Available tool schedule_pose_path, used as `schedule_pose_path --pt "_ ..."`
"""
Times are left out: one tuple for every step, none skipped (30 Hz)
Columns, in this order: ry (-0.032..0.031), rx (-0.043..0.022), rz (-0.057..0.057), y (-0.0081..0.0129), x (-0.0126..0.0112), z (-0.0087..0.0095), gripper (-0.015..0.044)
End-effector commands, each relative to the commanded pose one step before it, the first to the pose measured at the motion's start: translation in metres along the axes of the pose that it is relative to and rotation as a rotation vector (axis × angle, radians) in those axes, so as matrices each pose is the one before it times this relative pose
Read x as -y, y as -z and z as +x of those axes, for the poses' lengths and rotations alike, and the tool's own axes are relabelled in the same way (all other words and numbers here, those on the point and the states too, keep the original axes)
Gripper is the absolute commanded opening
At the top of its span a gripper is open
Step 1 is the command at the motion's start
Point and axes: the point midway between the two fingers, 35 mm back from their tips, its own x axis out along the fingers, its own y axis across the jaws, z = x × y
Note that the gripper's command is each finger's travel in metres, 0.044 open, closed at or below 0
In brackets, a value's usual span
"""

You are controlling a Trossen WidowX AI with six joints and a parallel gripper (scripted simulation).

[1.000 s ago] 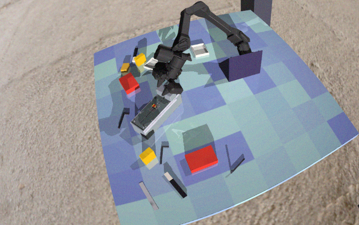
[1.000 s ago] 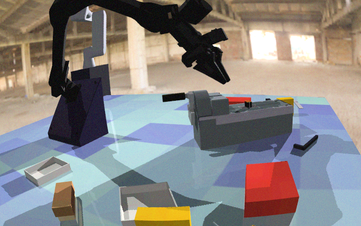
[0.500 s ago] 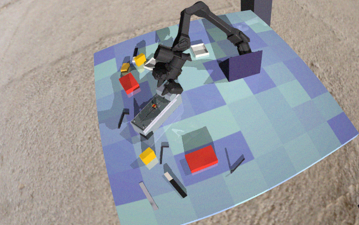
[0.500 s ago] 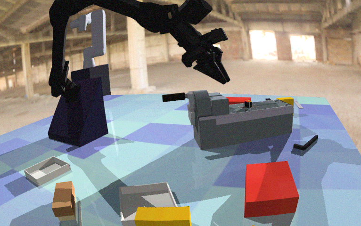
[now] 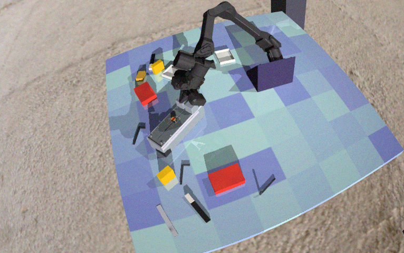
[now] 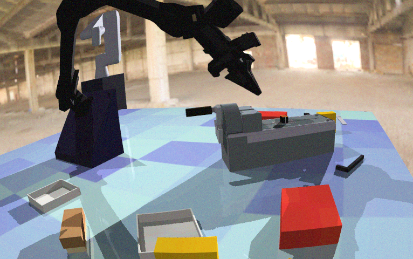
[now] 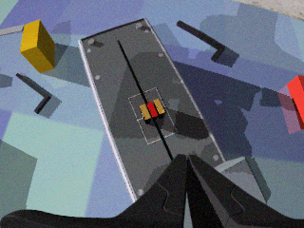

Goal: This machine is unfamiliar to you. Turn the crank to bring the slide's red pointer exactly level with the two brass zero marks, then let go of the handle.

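1. Top view: the machine (image 5: 179, 126), a long grey box, lies just left of the table's (image 5: 339, 131) middle, running from 1 o'clock to 7 o'clock. Its red pointer (image 5: 173, 119) sits about midway along the slot. The gripper (image 5: 194, 98) hovers over the machine's 1 o'clock end. A red block (image 5: 144, 93) lies at the machine's 10 o'clock; a larger red slab (image 5: 226, 177) lies at its 5 o'clock.
2. Exterior view: the gripper (image 6: 256, 90) hangs in the air above the machine (image 6: 279, 144), jaws pressed together to a point and holding nothing. The black crank handle (image 6: 198, 110) sticks out at 9 o'clock from the machine's end, apart from the gripper.
3. Wrist view: the shut fingers fill the 6 o'clock edge. The pointer (image 7: 152, 109) lies between two brass marks (image 7: 144, 112); it seems level with them, though the detail is small.
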Motion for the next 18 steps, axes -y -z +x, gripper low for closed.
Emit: schedule_pose_path --pt "0.00098 -0.0004 -0.0001 0.00008 0.00019 0.00007 0.0" --pt "0.0 0.0 0.0 0.0 0.0 0.0 0.0" --pt "-0.00103 0.00041 0.0002 -0.00008 -0.0002 -0.00007 0.0" --pt "-0.00002 0.00001 0.0 0.0 0.0 0.0 0.0" --pt "0.0 0.0 0.0 0.0 0.0 0.0 0.0" --pt "0.0 0.0 0.0 0.0 0.0 0.0 0.0" --pt "0.0 0.0 0.0 0.0 0.0 0.0 0.0" --pt "0.0 0.0 0.0 0.0 0.0 0.0 0.0" --pt "0.0 0.0 0.0 0.0 0.0 0.0 0.0" --pt "0.0 0.0 0.0 0.0 0.0 0.0 0.0" --pt "0.0 0.0 0.0 0.0 0.0 0.0 0.0" --pt "0.0 0.0 0.0 0.0 0.0 0.0 0.0" --pt "0.0 0.0 0.0 0.0 0.0 0.0 0.0026" --pt "0.0 0.0 0.0 0.0 0.0 0.0 0.0053" --pt "0.0 0.0 0.0 0.0 0.0 0.0 0.0079" --pt "0.0 0.0 0.0 0.0 0.0 0.0 0.0105" --pt "0.0 0.0 0.0 0.0 0.0 0.0 0.0131" --pt "0.0 0.0 0.0 0.0 0.0 0.0 0.0158"
